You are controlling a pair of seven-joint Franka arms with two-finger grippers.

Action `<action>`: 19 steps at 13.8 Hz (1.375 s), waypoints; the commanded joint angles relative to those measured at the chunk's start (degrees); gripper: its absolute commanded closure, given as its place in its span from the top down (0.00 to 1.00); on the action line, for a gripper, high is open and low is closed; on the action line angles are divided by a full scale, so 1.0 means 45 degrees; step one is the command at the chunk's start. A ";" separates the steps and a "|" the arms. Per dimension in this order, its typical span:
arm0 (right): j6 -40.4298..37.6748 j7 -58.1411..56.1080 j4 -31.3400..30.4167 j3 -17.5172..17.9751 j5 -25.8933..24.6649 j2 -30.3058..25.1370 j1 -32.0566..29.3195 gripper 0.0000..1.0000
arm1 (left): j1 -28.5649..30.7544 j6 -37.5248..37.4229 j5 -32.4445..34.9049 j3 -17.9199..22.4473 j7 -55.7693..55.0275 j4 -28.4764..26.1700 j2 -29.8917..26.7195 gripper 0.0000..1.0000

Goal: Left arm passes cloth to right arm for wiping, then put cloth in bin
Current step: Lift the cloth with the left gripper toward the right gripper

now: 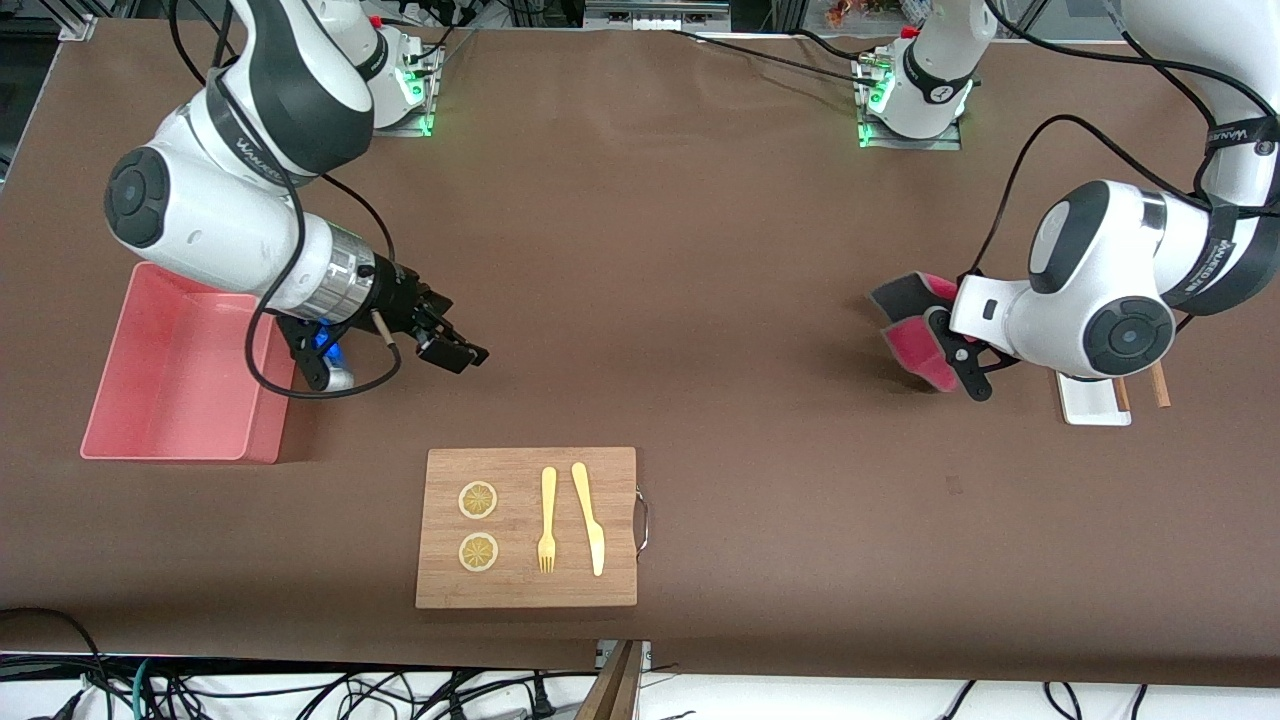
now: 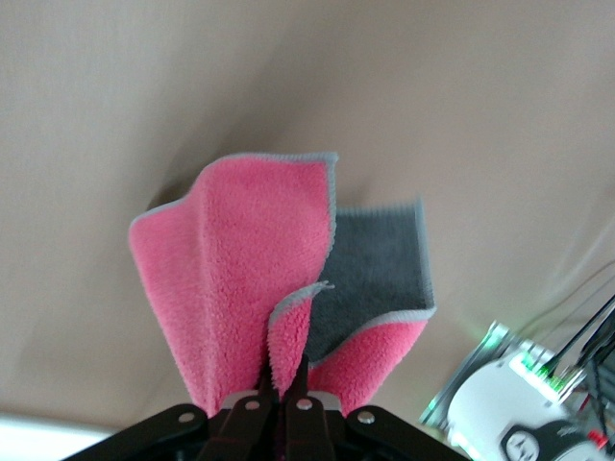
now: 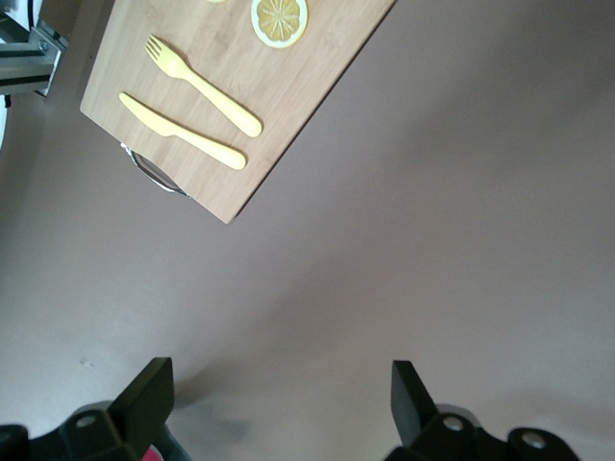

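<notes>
We take the cutting board (image 1: 527,527) as our landmark; it lies near the counter (image 1: 700,250) edge closest to the front camera, carrying two lemon slices (image 1: 478,500), a fork (image 1: 547,518) and a knife (image 1: 589,517), with a metal handle (image 1: 642,520) on the side toward the left arm's end. Farther from the camera than the board we see a wide stretch of bare brown counter running between the two arms. The bin (image 1: 180,375) sits toward the right arm's end from the board, farther from that counter edge than the board, and a small white tray (image 1: 1095,400) with wooden sticks sits well away toward the left arm's end.

The right gripper (image 1: 450,345) hangs over the bare counter between the bin and the board, its fingers (image 3: 144,399) spread wide with nothing between them.

The left gripper (image 1: 950,350) is over the counter beside the white tray. Its fingers (image 2: 252,418) are pressed together, pinching the cloth (image 2: 279,279) by a bunched edge. The cloth fans out from the fingertips in folds, pink face mostly showing, a grey panel beside it, clear of the counter in the left wrist view.
</notes>
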 commanded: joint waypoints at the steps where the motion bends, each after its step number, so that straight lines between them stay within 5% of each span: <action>1: 0.0168 0.0653 0.0138 0.0056 0.0166 0.0429 0.0289 1.00 | -0.0499 -0.0452 -0.1790 0.0028 -0.1156 0.1234 0.0365 0.00; 7: 0.1809 0.2820 0.0119 0.0464 0.0166 0.1425 0.1188 1.00 | -0.2666 -0.0239 -0.4764 0.0028 -0.7307 0.2524 0.0442 0.00; 11: 0.1770 0.4285 0.0002 0.0992 0.0166 0.1953 0.1618 1.00 | -0.2942 0.1632 -0.6911 0.0047 -1.0607 0.2604 0.0481 0.00; 19: 0.1926 0.5264 0.0001 0.2008 0.0185 0.2734 0.1638 1.00 | -0.3801 0.3317 -0.7678 0.0047 -1.2784 0.2584 0.0775 0.00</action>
